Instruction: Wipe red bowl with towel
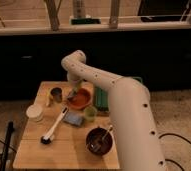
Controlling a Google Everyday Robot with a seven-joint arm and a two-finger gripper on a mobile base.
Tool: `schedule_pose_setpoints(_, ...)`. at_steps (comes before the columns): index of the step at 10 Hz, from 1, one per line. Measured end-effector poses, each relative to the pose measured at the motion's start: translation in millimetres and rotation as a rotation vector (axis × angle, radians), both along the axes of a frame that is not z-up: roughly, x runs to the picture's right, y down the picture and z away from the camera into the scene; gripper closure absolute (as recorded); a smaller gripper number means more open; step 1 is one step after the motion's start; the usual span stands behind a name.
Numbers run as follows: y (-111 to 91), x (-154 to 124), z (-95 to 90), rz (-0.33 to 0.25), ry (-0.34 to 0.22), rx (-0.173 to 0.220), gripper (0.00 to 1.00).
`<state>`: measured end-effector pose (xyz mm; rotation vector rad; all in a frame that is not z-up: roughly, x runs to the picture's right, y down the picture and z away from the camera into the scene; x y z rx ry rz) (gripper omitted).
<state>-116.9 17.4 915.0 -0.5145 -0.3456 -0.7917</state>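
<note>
The red bowl sits on the wooden table near its far middle. My gripper reaches down over the bowl's left rim, at the end of the white arm that bends in from the right. Something dark shows at the gripper over the bowl; I cannot tell whether it is the towel. The towel is not plainly visible anywhere else.
A metal cup stands left of the bowl. A white cup is at the left edge. A white dish brush, a blue sponge, a green cup and a dark bowl with a spoon lie nearer. A green tray is right of the bowl.
</note>
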Motion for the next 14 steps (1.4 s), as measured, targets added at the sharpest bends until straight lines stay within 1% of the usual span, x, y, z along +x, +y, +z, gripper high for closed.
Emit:
schedule_pose_setpoints(1, 9, -1, -6.6, -0.011, -0.015, -0.007, 1.00)
schedule_pose_setpoints(2, 22, 1, -17.2, -0.021, -0.028, -0.017, 1.00)
schedule_pose_setpoints(3, 32, 9, -25.0, -0.023, -0.029, -0.025, 1.00)
schedule_pose_setpoints(4, 37, 17, -28.5, -0.022, -0.026, -0.035, 1.00)
schedule_pose_setpoints(5, 43, 35, -30.4, -0.011, -0.007, -0.045, 1.00)
schedule_pose_setpoints(7, 46, 63, -29.5, 0.016, 0.044, -0.065, 1.00)
schedule_pose_setpoints(8, 43, 76, -27.5, 0.038, 0.077, -0.069, 1.00)
schedule_pose_setpoints(10, 26, 82, -15.0, 0.063, 0.107, -0.054, 1.00)
schedule_pose_setpoints(12, 5, 77, 1.2, 0.069, 0.113, -0.035, 1.00)
schedule_pose_setpoints(13, -3, 71, 6.8, 0.069, 0.111, -0.027, 1.00)
schedule_pose_setpoints(14, -7, 61, 10.5, 0.063, 0.097, -0.023, 1.00)
